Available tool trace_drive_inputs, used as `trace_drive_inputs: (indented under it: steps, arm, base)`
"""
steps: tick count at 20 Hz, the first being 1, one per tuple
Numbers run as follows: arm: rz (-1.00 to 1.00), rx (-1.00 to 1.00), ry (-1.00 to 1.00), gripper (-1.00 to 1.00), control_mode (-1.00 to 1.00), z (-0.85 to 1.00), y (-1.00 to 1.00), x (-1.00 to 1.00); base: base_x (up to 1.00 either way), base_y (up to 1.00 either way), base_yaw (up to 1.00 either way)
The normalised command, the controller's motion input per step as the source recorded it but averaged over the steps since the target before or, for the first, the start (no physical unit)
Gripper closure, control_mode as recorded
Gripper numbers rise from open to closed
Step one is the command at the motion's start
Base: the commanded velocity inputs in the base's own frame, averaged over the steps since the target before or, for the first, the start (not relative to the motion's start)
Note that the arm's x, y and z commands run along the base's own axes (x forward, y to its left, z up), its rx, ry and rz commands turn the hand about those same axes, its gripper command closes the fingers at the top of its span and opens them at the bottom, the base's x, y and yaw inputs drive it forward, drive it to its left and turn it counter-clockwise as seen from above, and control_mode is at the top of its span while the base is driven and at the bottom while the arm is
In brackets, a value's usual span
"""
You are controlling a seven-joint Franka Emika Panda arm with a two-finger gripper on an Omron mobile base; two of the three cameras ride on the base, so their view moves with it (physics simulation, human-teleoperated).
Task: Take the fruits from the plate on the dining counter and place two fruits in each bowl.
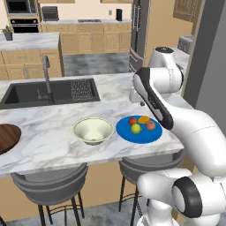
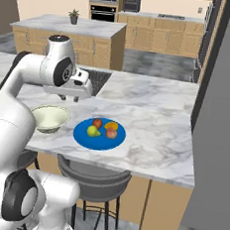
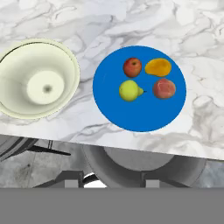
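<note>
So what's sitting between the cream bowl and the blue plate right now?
Nothing: in the hand view only bare marble of the dining counter separates the cream bowl from the blue plate.

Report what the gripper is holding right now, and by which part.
Nothing is held. The gripper hangs above the counter, and all four fruits, apple, pear, peach and orange-yellow fruit, lie on the blue plate.

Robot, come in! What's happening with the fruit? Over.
Gripper above counter, holding nothing visible. All four fruits on blue plate. Cream bowl empty. Path clear.
</note>
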Motion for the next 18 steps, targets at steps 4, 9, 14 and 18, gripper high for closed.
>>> trace_drive_inputs:
  steps: [4, 9, 14, 18]
  arm:
    - [0.0, 0.0, 0.04, -1.0, -1.0, -0.04, 0.0, -0.08]
    - [-0.05, 0.0, 0.11, -1.0, -1.0, -0.35, -0.4, 0.19]
    - [-0.01, 0.0, 0.09, -1.0, -1.0, -0.36, -0.81, 0.71]
    - [0.0, 0.0, 0.06, -1.0, -1.0, -0.51, -0.48, 0.78]
  base:
    - [0.0, 0.0, 0.0]
    - [0.0, 0.0, 0.0]
    - [0.0, 0.0, 0.0]
    - [0.0, 0.0, 0.0]
